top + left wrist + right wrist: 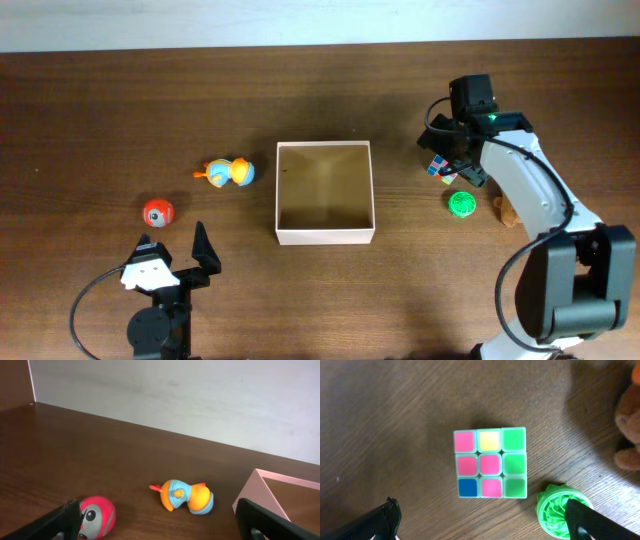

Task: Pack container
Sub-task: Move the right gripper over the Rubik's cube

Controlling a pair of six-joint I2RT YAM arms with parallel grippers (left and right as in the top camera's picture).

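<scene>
The container (325, 236) is a square shallow box with white walls and a tan inside, and it sits empty at the table's middle. Its corner shows in the left wrist view (265, 491). My right gripper (452, 163) is open and hovers above a colour cube (490, 463), with a green ribbed toy (554, 510) by its right finger (485, 522). My left gripper (172, 248) is open and empty near the front edge. A red ball (97, 516) lies by its left finger (160, 530), and an orange and blue duck toy (186, 496) lies further ahead.
A brown plush toy (506, 212) lies right of the green toy (461, 204). The duck (230, 173) and red ball (158, 212) lie left of the container. A light wall runs along the table's far edge (200, 405).
</scene>
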